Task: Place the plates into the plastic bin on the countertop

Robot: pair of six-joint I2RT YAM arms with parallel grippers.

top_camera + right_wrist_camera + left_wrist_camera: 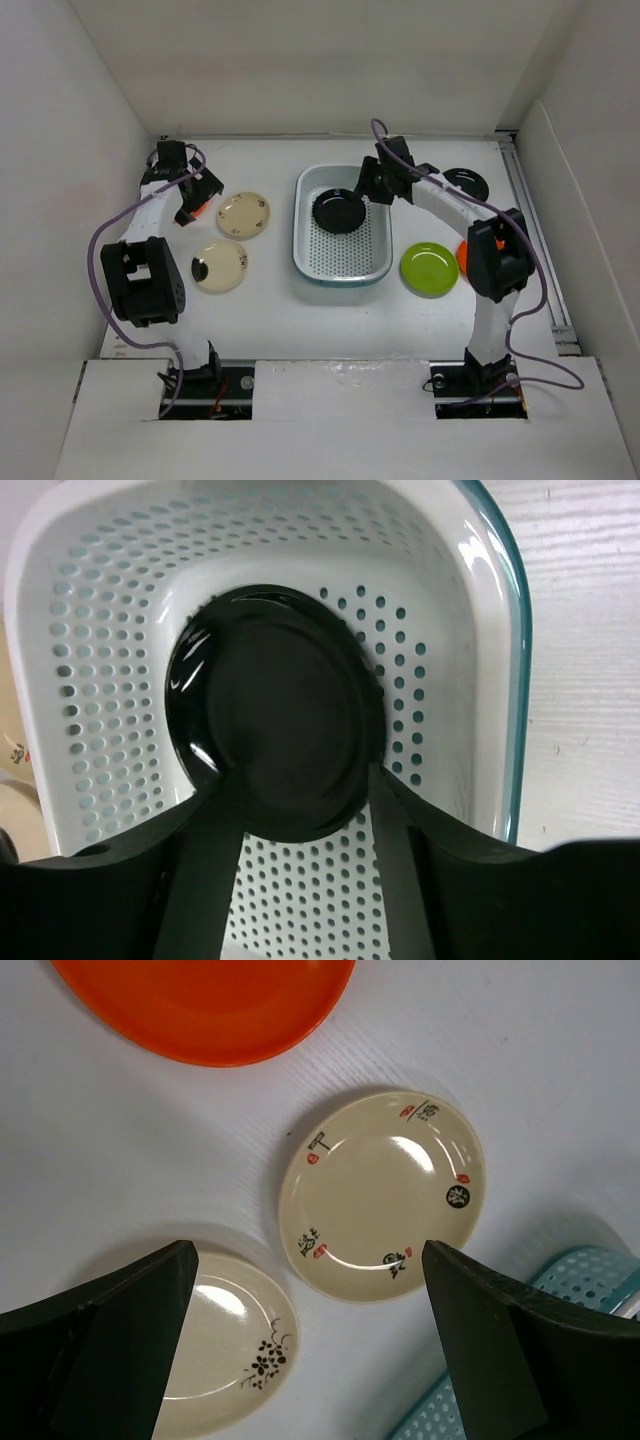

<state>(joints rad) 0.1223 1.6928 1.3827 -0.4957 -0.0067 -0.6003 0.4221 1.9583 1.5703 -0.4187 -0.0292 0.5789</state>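
My right hand (300,780) hangs inside the plastic bin (505,680), fingers parted, with a black plate (275,710) lying on the bin's floor at their tips (let go, I judge, not pinched). My left hand (310,1260), open wide, hovers left of the bin, pointing towards a cream plate (380,1195), the nearest one to it. A green plate (430,268) sits on the table (300,320), right of the bin.
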